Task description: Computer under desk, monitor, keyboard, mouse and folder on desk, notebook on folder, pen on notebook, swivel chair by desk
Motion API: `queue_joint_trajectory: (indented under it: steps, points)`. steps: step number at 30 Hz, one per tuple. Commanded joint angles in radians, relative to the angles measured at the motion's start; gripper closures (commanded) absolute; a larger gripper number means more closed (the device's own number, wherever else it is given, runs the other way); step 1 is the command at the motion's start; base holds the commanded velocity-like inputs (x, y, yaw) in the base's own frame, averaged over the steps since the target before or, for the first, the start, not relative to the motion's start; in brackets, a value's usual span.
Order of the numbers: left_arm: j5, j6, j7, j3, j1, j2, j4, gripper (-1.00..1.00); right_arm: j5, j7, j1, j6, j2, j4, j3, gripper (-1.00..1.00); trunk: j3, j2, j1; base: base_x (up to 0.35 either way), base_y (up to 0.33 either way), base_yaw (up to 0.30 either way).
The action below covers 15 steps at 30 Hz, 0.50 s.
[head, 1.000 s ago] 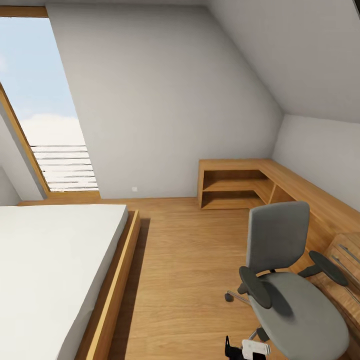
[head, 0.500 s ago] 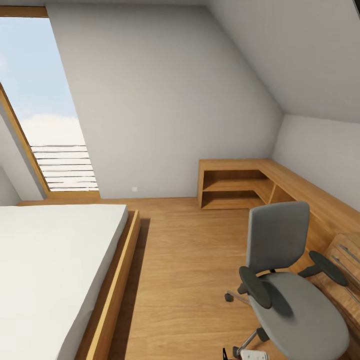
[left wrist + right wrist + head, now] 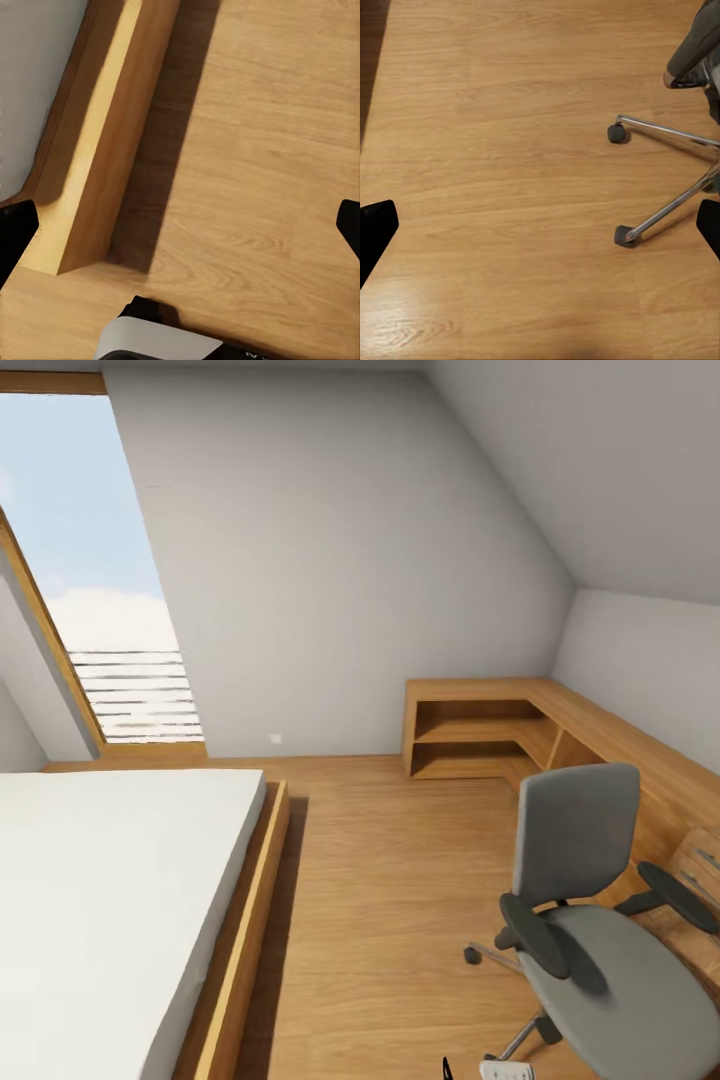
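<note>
We see the swivel chair [image 3: 600, 920] on the wood floor [image 3: 400, 880], seat bare, between the bed [image 3: 110, 900] and a low wooden shelf unit [image 3: 480, 735]. Both our grippers, left [image 3: 180, 225] and right [image 3: 540, 225], gape wide and hold nothing over the floor.

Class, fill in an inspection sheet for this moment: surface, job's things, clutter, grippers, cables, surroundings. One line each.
Surface: light wood floor, bare where it shows.
Job's things: grey swivel chair stands on the floor by the wooden drawers; its seat carries nothing. Its silver legs and castors show in the right wrist view.
Clutter: nothing seen.
Grippers: left fingertips set wide apart over the floor beside the bed frame; right fingertips set wide apart over the floor near the chair base; both hold nothing.
Cables: nothing seen.
Surroundings: white bed, tall window, sloped ceiling, corner shelf unit.
</note>
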Motion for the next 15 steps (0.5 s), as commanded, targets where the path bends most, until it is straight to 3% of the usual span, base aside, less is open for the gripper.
queue_joint_trajectory:
  steps: [1,4,9,15]
  points:
    - [0.002,-0.004,0.009,-0.008,-0.001,0.001,-0.003,-1.0,-0.005,-0.006,-0.001,-0.003,0.0,0.001,0.009,-1.0,-0.002,-0.002,0.001,0.002,0.016,0.0]
    - [0.002,-0.004,0.009,-0.008,-0.001,0.0,-0.003,-1.0,-0.005,-0.006,-0.001,-0.003,-0.001,0.001,0.009,-1.0,-0.002,-0.002,0.001,0.001,0.008,0.008]
    - [0.002,-0.004,0.009,-0.008,-0.001,0.001,-0.003,-1.0,-0.006,-0.007,-0.001,-0.003,-0.001,0.001,0.008,-1.0,-0.002,-0.002,0.001,0.0,0.001,0.173]
    - [0.002,-0.007,0.009,-0.008,-0.001,-0.001,-0.003,-1.0,-0.005,-0.006,-0.001,-0.003,-0.001,0.001,0.007,-1.0,-0.002,-0.002,0.001,0.0,0.0,0.018]
